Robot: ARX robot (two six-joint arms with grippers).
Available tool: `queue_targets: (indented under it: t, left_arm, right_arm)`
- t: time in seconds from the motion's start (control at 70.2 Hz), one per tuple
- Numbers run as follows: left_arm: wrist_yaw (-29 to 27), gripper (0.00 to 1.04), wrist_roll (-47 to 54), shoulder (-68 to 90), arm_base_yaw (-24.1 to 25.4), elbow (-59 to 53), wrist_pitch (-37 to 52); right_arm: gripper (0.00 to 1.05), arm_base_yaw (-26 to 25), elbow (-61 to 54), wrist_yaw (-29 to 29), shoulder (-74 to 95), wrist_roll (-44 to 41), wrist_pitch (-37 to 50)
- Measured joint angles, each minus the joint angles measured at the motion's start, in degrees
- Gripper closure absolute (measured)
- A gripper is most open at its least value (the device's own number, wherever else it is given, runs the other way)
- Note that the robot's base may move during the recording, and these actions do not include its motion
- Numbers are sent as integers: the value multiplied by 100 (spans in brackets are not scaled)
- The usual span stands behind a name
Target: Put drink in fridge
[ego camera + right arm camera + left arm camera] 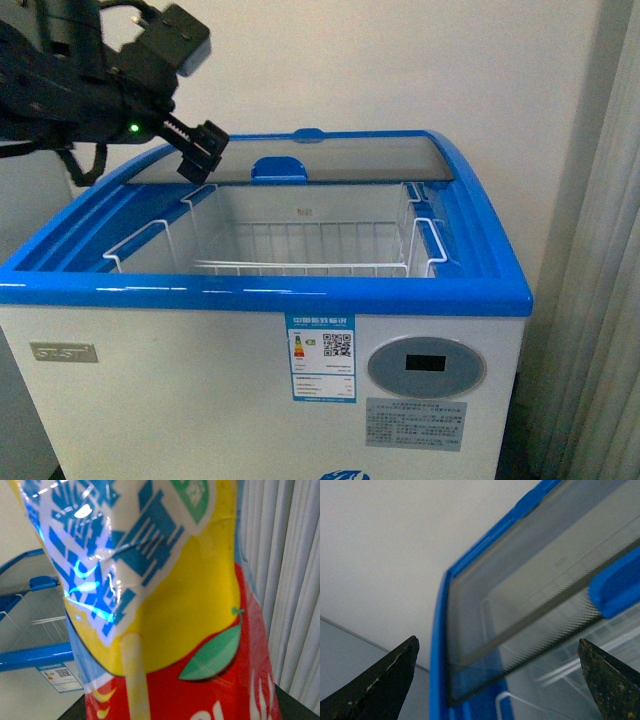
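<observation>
The fridge (420,300) is a white chest freezer with a blue rim, filling the front view. Its curved glass lid (330,158) is slid to the back, so the white wire basket (300,235) lies open. My left gripper (203,150) is open and empty, held above the fridge's left rim by the lid's front left corner. In the left wrist view its fingertips (395,672) stand wide apart with the lid (535,580) between them. My right gripper is shut on the drink (165,605), whose blue, yellow and red label fills the right wrist view. That arm is outside the front view.
A pale wall stands behind the fridge. Grey-white pleated curtains (600,300) hang close to its right side and show in the right wrist view (285,570). The fridge's blue rim shows far off in the right wrist view (35,655).
</observation>
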Motion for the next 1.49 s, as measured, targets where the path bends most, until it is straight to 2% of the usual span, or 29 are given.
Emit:
queue_targets:
  t: [0.071,0.157,0.256,0.285,0.313,0.413,0.484,0.527,0.598,0.74,0.797,0.982,1.181,1.495]
  left_arm:
    - [184,8,-999,-949,-2,-1154,166]
    - [-754,22,-2223,-2111,-28,-2686,1215]
    - [-949,40,-2975,-3550,107,-4461,1884]
    - [-946,44,-3082,-3779,142,-4750,1956]
    - [-940,49,-3169,-4046,186,-5125,2052]
    - [-833,65,-3351,-4454,271,-5980,2251]
    - [-721,83,-3429,-4656,330,-6664,2369]
    - [-678,93,-3451,-4881,383,-6951,2446]
    - [-654,103,-3473,-5125,437,-7173,2509]
    - [-568,102,-3488,-5534,514,-7602,2542]
    - [-275,102,-3486,-5702,671,-7777,2538]
    - [-225,102,-3493,-6234,879,-8192,2422]
    - [-210,102,-3491,-6951,879,-8588,2083]
    - [-210,102,-3491,-7831,879,-8970,1624]
  right_arm:
    - [61,0,0,4,0,0,0]
    - [61,0,0,0,0,-2,0]
    - [61,-52,48,-136,70,-15,-157]
    - [61,-234,308,-487,199,-90,-752]
    - [61,-450,627,-1108,382,-317,-1443]
    - [61,-1003,1119,-2315,702,-1051,-2605]
    - [61,-1344,1189,-3014,1349,-1934,-2159]
    - [61,-1392,1355,-3115,1781,-2420,-1703]
    - [61,-1379,1674,-3099,2498,-3023,-1040]
    - [61,-1088,2479,-3086,3906,-4172,-372]
    - [61,-914,2909,-3082,4597,-4743,-334]
    - [61,-433,4260,-2739,6537,-5906,-675]
    - [61,22,5973,-2085,8081,-6236,-909]
    - [61,323,7154,-1991,9313,-6470,-1126]
